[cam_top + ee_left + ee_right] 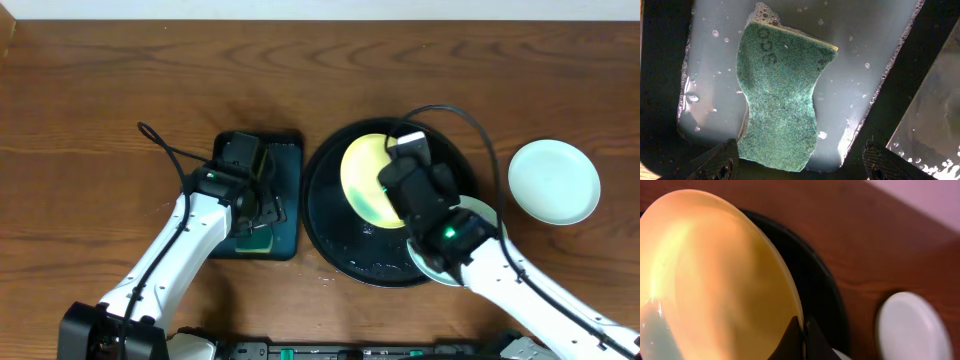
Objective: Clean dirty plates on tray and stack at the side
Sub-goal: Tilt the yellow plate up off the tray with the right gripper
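Observation:
My right gripper (802, 330) is shut on the rim of the pale yellow plate (715, 280), which it holds tilted over the round black tray (325, 215). From overhead the yellow plate (362, 178) lies at the tray's middle, under my right gripper (392, 160). A pale mint plate (482, 213) on the tray's right part is mostly hidden by the right arm. Another pale mint plate (554, 181) rests on the wood to the right of the tray. My left gripper (800, 165) hangs open just above a green sponge (780, 95), its fingertips (715, 162) wide apart.
The sponge lies in soapy water inside a dark-teal rectangular tray (290, 150) immediately left of the black tray. Droplets sit on the black tray's floor. Bare wood-grain tabletop (100, 90) stretches to the far left and along the back.

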